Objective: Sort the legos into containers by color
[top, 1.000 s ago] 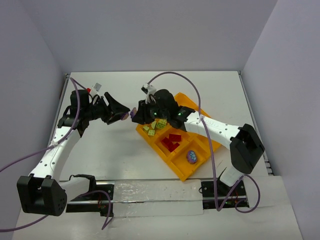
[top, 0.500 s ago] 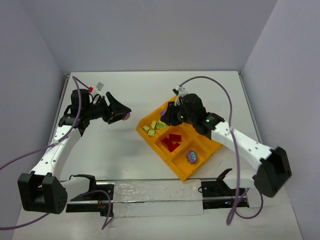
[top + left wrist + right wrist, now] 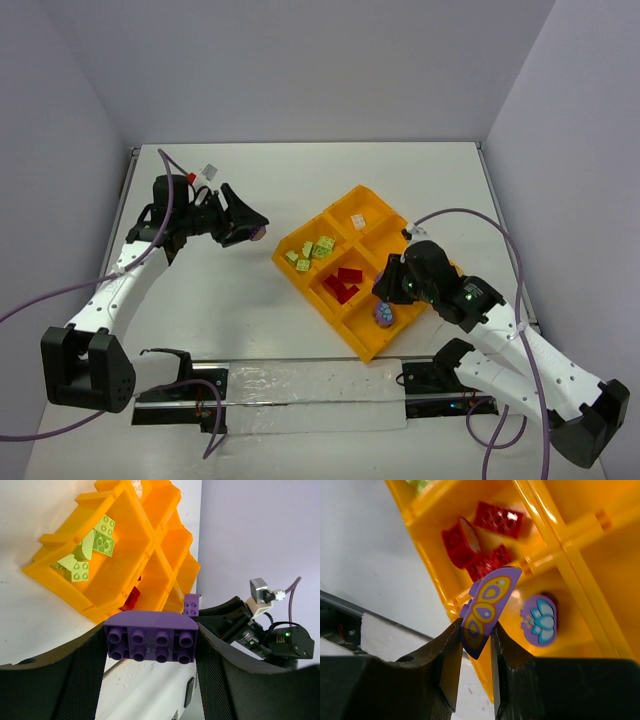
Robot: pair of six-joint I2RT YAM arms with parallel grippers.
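Note:
My left gripper (image 3: 247,228) hangs above the white table, left of the orange-yellow tray (image 3: 318,303), shut on a purple eight-stud lego (image 3: 151,637) that spans the gap between its pads. My right gripper (image 3: 388,298) hovers over the tray's near end, shut on a thin purple half-round lego (image 3: 487,607) with an orange wing print. Below it a purple lego with a lotus print (image 3: 539,620) lies in a near compartment. Red legos (image 3: 343,283) fill the middle compartment and yellow-green legos (image 3: 312,250) the left one.
A small white piece (image 3: 357,221) lies in a far compartment of the tray. A metal rail (image 3: 300,385) with both arm bases runs along the table's near edge. Purple cables loop off both arms. Grey walls close in the table on three sides.
The right arm has swung from beside the left gripper back across the tray to its near end, carrying the thin purple lego. The left gripper has barely moved.

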